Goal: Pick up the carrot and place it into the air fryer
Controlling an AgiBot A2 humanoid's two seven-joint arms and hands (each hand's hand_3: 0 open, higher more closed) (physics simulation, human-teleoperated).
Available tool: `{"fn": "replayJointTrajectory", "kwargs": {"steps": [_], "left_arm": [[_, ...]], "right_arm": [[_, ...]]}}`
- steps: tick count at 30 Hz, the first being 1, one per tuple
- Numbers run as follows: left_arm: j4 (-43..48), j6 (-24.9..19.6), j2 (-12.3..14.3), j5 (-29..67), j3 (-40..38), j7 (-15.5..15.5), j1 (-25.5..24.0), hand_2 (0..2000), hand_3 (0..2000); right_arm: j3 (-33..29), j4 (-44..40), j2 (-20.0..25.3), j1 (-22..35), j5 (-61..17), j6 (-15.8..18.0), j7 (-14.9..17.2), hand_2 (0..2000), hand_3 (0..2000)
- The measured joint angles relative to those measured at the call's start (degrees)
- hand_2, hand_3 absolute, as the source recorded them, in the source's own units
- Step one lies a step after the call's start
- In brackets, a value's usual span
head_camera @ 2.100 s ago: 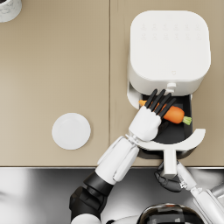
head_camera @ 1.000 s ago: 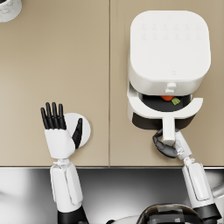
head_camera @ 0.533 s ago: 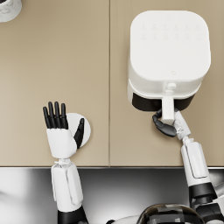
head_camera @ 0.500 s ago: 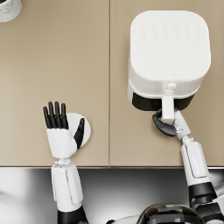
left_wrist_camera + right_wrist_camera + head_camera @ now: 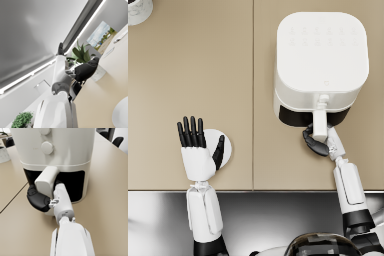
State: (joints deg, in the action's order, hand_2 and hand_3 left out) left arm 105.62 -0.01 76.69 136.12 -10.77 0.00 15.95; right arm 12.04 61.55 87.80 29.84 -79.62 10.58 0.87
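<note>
My right robot hand point(image 5: 319, 142) is wrapped around the white handle point(image 5: 320, 125) of the air fryer point(image 5: 322, 60), dark fingers curled about it from the side, and in the right wrist view the same robot hand point(image 5: 41, 200) clasps that handle point(image 5: 46, 183) where it stands out from the dark drawer front point(image 5: 73, 186). The drawer sits pushed in flush under the white body, and the carrot lies inside the closed drawer. The air fryer stands toward the far right part of the tan surface point(image 5: 193, 75), well apart from my other arm. My left robot hand point(image 5: 198, 152) is raised over the near edge of the surface, palm flat, fingers straight and side by side, holding nothing. Just beside its thumb, partly covered by it, lies a small white round plate point(image 5: 223, 145). In the far left corner of the surface a pale speckled pot point(image 5: 138, 9) shows at the edge of the head view; the left wrist view shows it point(image 5: 98, 72) bearing a green leafy plant point(image 5: 81, 55).
</note>
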Motion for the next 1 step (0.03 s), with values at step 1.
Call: {"fn": "replayJointTrajectory", "kwargs": {"steps": [1], "left_arm": [[0.0,0.0,0.0,0.0,0.0,0.0,0.0,0,0]], "right_arm": [[0.01,0.01,0.0,0.01,0.0,-0.02,0.06,2000,2000]]}}
